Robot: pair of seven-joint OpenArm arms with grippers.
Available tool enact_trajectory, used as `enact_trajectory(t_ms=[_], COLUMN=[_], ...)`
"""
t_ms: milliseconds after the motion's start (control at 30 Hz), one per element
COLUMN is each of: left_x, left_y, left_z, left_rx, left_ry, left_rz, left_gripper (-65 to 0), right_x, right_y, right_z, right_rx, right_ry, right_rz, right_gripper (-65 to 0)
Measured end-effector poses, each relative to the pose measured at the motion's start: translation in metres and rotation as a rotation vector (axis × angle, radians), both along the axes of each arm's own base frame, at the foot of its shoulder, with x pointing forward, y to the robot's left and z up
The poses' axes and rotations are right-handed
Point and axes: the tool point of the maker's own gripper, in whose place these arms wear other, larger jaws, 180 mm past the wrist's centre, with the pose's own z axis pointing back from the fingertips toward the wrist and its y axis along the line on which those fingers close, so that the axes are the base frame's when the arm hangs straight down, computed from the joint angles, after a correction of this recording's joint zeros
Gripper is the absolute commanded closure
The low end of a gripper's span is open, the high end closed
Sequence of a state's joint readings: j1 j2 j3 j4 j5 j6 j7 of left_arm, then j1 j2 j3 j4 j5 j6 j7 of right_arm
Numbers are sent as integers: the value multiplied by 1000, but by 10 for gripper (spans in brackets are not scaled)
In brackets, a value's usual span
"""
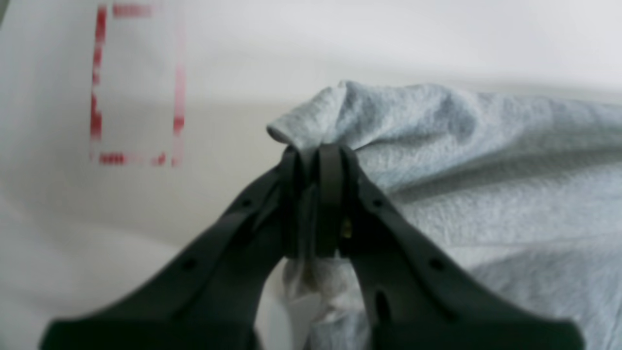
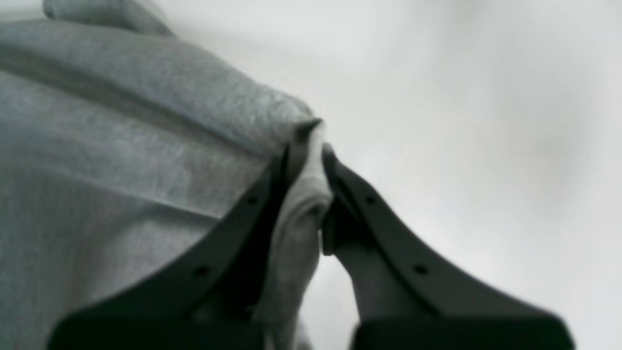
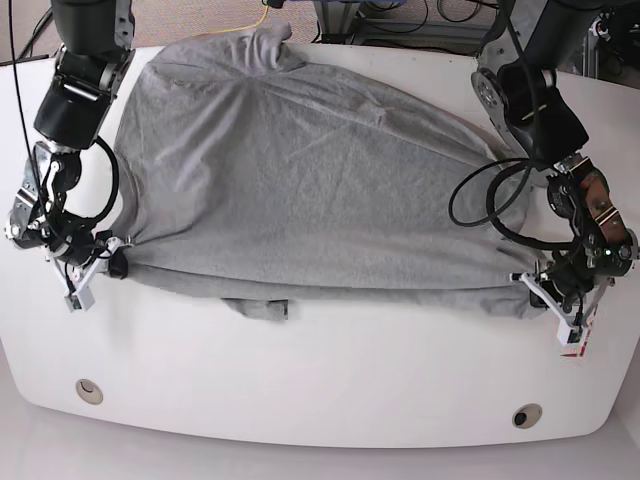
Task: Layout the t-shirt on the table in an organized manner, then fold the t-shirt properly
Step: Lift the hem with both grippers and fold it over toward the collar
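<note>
Beyond the surface's far edge lies brownish floor [image 3: 190, 15], with a yellow cable [image 3: 252, 22] and dark cables [image 3: 400, 15].

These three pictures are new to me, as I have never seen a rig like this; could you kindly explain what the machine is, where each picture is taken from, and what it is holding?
This is a robot with two arms working over a white table. The wide picture comes from a fixed camera looking down at the whole scene. The other two come from small cameras mounted on the wrists, so each looks along its own black jaws.

Spread across the table lies a grey t-shirt, still rumpled at the far edge. The left gripper, on the right side of the wide picture, has its jaws closed on one corner of the cloth, near a red tape rectangle. The right gripper pinches the opposite corner. Between them the near edge of the shirt is pulled fairly straight. Two small round grommets sit in the table's near edge.
</note>
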State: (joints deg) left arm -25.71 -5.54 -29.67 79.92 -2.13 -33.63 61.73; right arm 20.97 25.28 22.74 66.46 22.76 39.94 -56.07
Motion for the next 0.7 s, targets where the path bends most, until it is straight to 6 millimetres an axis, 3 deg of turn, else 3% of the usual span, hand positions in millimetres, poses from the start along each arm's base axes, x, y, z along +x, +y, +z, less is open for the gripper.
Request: enact_trajectory(t_ms=[200,467,567,633,700], left_x=[-27,-69,-81,-92,-100], left_y=[4,23,27,33,36], left_z=[-20,-47,-56,-63,-69], left_rx=[51,129,138,150,158], left_ry=[58,193,223,255,284], left_rz=[-56,-85,-93,-85,-76], left_gripper=[0,0,0,0,0], right_x=[-38,-80,-86,-92,-99], right_y=[0,12,14,16,17], right_z=[-36,-60,-58,-59,-64], right_rx=[-10,-3,10,10,3], right_ry=[99,158,145,150,177], right_rz=[5,37,37,46,54], right_gripper=[0,-2,-3,-29,-97])
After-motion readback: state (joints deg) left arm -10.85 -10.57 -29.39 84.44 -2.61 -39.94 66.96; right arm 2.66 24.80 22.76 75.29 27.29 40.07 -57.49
